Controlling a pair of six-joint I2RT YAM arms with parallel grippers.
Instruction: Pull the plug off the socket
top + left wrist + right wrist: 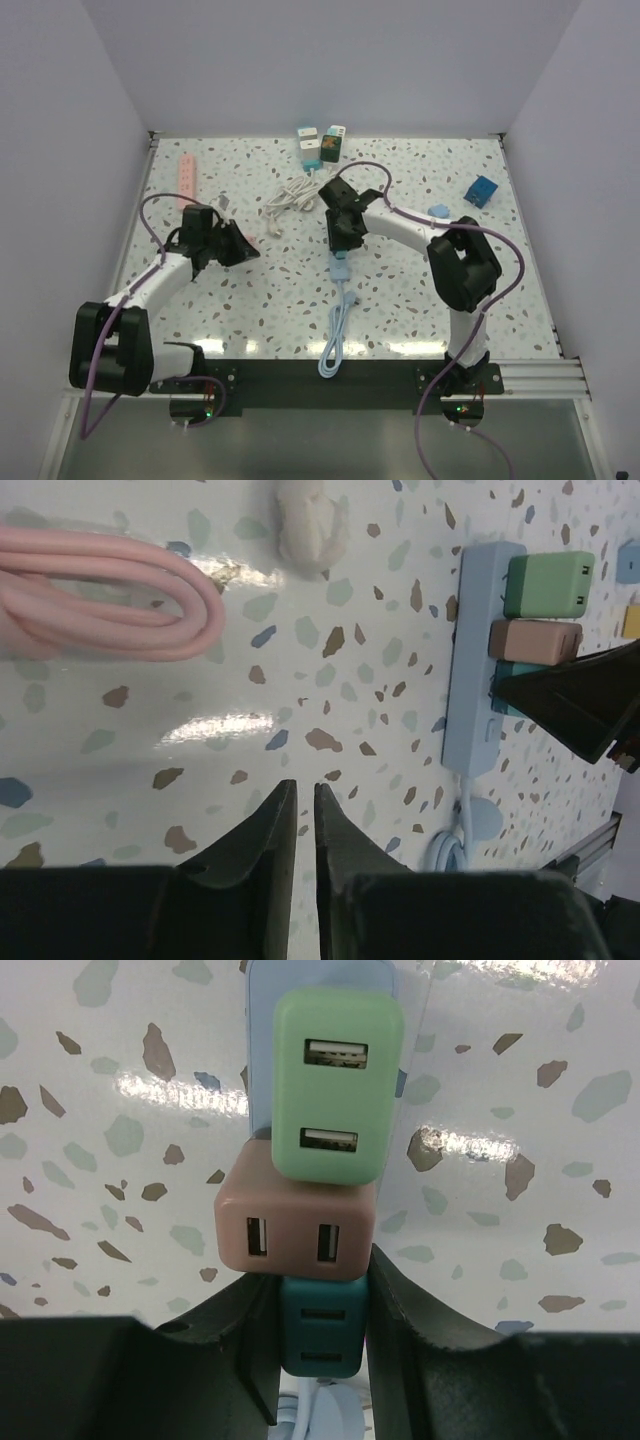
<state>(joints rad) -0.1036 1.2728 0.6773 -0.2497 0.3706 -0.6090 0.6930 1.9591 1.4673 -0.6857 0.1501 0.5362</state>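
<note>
A light-blue socket strip [341,268] [262,1060] lies mid-table with three plugs in a row: green [338,1085], pink-brown [295,1230] and teal [322,1325]. My right gripper [320,1278] [342,240] hangs over the strip, its fingers pressed against both sides of the teal plug, which sits in the socket. The left wrist view shows the same strip [478,660] and plugs from the side. My left gripper [305,795] [245,245] hovers over bare table to the left of the strip, its fingers nearly together with nothing between them.
A pink cable loop [110,600] and a white lump [310,520] lie near the left gripper. A pink strip [187,178], white cables [290,195], chargers [320,145] and a blue block [482,190] sit further back. The strip's blue cord [335,340] runs toward the near edge.
</note>
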